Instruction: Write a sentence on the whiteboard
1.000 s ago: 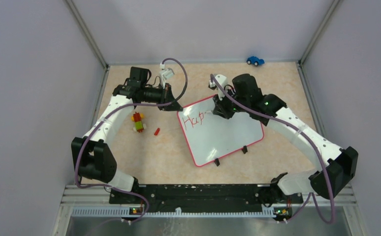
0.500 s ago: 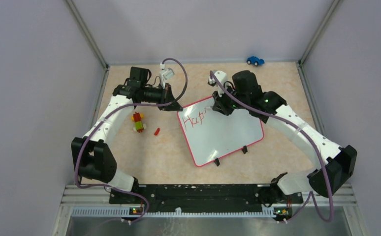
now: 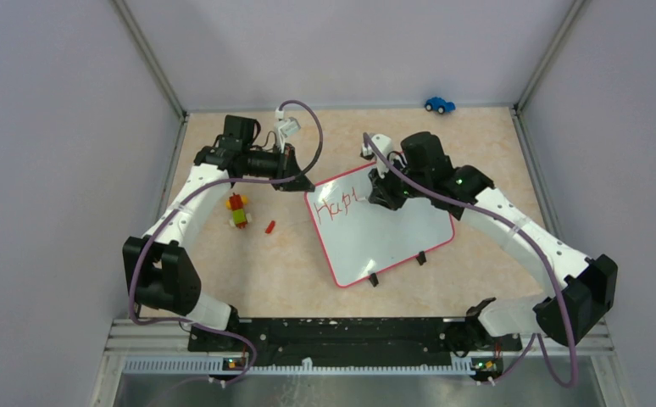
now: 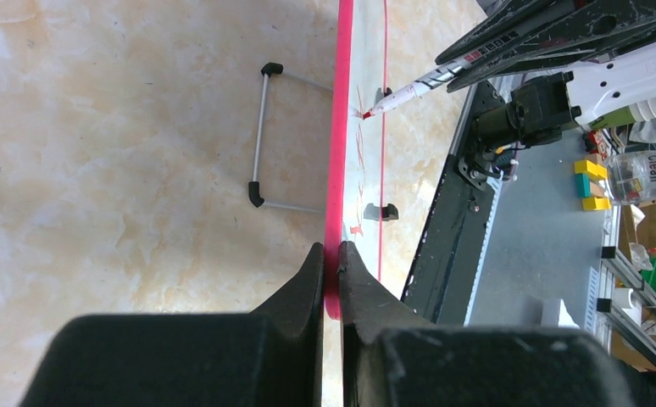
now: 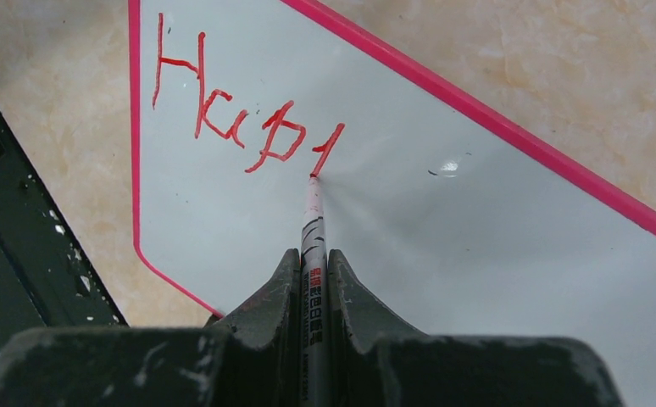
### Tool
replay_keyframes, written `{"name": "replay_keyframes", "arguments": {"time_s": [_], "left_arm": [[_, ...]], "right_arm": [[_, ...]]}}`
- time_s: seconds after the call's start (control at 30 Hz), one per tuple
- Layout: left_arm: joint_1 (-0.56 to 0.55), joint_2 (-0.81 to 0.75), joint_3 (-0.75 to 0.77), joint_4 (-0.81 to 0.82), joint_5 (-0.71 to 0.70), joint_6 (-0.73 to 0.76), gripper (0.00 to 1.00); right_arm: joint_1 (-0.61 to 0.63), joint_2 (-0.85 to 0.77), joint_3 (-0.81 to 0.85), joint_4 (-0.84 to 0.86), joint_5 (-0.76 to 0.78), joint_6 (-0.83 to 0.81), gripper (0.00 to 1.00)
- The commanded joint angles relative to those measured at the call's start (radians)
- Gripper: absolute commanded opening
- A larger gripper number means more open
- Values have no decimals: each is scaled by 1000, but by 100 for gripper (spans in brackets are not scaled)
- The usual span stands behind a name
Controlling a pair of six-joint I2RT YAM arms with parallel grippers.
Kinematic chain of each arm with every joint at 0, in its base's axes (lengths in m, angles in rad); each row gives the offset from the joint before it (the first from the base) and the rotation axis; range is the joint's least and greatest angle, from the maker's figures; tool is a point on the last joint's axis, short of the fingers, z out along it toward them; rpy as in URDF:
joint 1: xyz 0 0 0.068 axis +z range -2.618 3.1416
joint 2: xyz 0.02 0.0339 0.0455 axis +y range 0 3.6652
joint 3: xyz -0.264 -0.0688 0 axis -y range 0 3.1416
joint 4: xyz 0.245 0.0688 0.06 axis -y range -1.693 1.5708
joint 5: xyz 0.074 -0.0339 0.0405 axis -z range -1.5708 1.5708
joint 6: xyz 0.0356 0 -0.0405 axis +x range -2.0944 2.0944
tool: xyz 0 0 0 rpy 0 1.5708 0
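Observation:
The whiteboard [image 3: 384, 233] lies mid-table, white with a red-pink frame. Red lettering [image 3: 335, 208] near its top left corner reads "Hap" plus one stroke; it also shows in the right wrist view [image 5: 231, 114]. My right gripper [image 5: 314, 259] is shut on a red marker [image 5: 313, 229] whose tip touches the board at the foot of that last stroke. My left gripper [image 4: 331, 253] is shut on the whiteboard's frame [image 4: 337, 170] at the top left corner, seen edge-on. The marker [image 4: 409, 87] shows there too, tip on the board.
A toy of red, yellow and green bricks [image 3: 238, 210] and a small red piece [image 3: 269, 226] lie left of the board. A blue toy car [image 3: 439, 104] sits at the back wall. The board's wire stand [image 4: 261, 136] and black feet [image 3: 374, 280] project from it.
The right gripper has moved slightly right and down with the marker, adding a new downstroke after "Hap". The left arm and the board have not moved.

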Motion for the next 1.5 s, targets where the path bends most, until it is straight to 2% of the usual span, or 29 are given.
{"name": "replay_keyframes", "arguments": {"time_s": [0.0,0.23,0.5,0.87,1.47], "left_arm": [[-35,13,-17,-34,4,24,0],[-35,12,-14,-34,2,24,0],[-35,8,-15,-38,-1,24,0],[-37,12,-8,-39,6,23,0],[-38,-2,-14,-40,-4,26,0]], "right_arm": [[-3,-22,-20,9,-16,9,0],[44,-1,-36,20,-32,9,0],[74,8,20,14,-57,14,0],[-11,-32,78,13,-26,8,0],[-14,22,87,38,15,-8,0]]}}
